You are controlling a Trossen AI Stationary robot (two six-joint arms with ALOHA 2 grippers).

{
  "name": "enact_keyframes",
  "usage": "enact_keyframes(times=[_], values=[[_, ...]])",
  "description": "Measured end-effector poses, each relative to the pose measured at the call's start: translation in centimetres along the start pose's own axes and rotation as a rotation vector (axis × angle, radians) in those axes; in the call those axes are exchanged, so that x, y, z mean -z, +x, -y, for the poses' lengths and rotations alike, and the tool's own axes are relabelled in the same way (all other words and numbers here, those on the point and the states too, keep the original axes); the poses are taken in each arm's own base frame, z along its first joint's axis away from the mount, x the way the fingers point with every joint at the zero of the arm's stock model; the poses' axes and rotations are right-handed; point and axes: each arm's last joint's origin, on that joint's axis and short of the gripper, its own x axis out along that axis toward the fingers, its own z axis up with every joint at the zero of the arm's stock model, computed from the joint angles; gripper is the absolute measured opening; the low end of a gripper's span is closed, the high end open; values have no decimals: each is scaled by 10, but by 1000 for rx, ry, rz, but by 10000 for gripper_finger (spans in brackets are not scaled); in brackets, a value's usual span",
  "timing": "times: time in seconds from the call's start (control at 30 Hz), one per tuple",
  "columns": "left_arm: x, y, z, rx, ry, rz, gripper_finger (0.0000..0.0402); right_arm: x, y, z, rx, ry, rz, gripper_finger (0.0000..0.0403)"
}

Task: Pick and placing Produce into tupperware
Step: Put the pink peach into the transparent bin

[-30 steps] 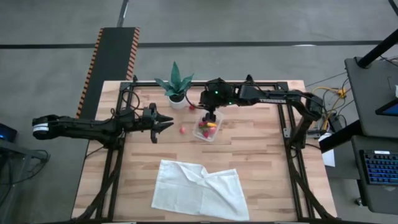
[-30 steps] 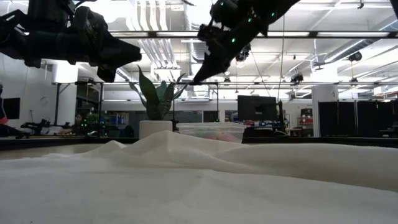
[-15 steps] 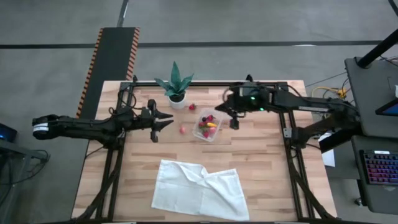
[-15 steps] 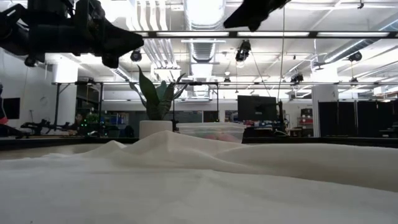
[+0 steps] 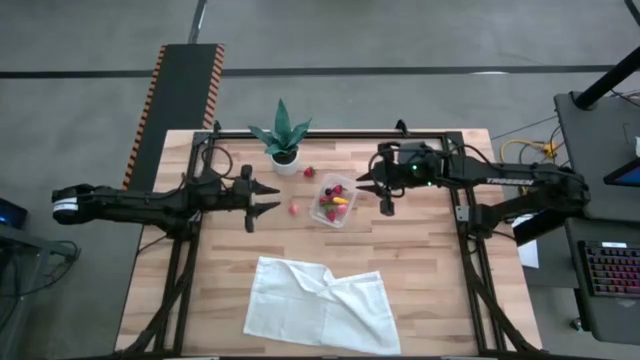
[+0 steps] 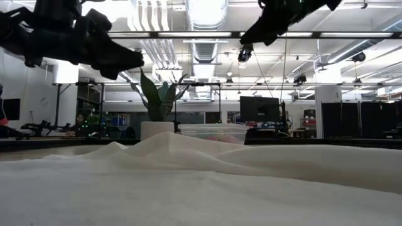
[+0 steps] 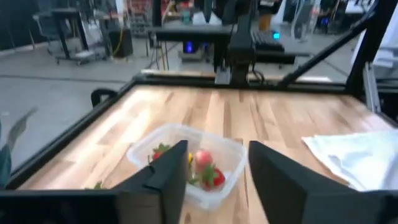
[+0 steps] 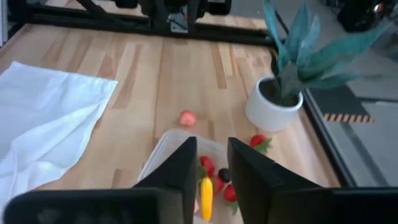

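Note:
The clear tupperware (image 5: 333, 203) stands on the wooden table, holding red strawberry pieces, a yellow piece (image 8: 206, 198) and a dark berry (image 8: 223, 175). One pink-red piece (image 5: 294, 208) lies on the table to the left of it. A strawberry (image 5: 308, 172) lies by the plant pot. My left gripper (image 5: 272, 197) hovers open, left of the loose pink piece, pointing at the tupperware (image 7: 186, 163). My right gripper (image 5: 372, 192) hangs open just right of the tupperware, raised above the table (image 6: 248, 37), with its fingers (image 8: 186, 168) looking down over it.
A green plant in a white pot (image 5: 283, 140) stands near the table's far edge, left of the tupperware. A crumpled white cloth (image 5: 320, 305) covers the near middle of the table and fills the low view's foreground (image 6: 201, 182). Bare wood lies on the right.
My right gripper has drawn away from above the tupperware, moving up and toward the table's right edge, and is still slanting. It now stands beside the tupperware's right side. The fruit and the tupperware have stayed in place.

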Motion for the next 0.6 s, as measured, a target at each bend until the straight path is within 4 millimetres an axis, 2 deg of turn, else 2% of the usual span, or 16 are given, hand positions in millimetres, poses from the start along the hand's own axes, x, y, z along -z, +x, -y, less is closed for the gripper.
enact_keyframes(times=[0.13, 0.23, 0.43, 0.6], values=[[4, 0, 0, -4, -2, -46, 199, 4, 6, 0, -4, 21, -23, 109], [12, 3, -1, -42, -4, -110, 218, 5, 8, 0, -5, 45, -29, 122], [34, 16, -2, -44, 22, -249, 231, 5, 8, 0, -5, 48, -30, 142], [47, 30, -3, -39, 95, -278, 231, 5, 8, 0, -5, 48, -30, 152]])
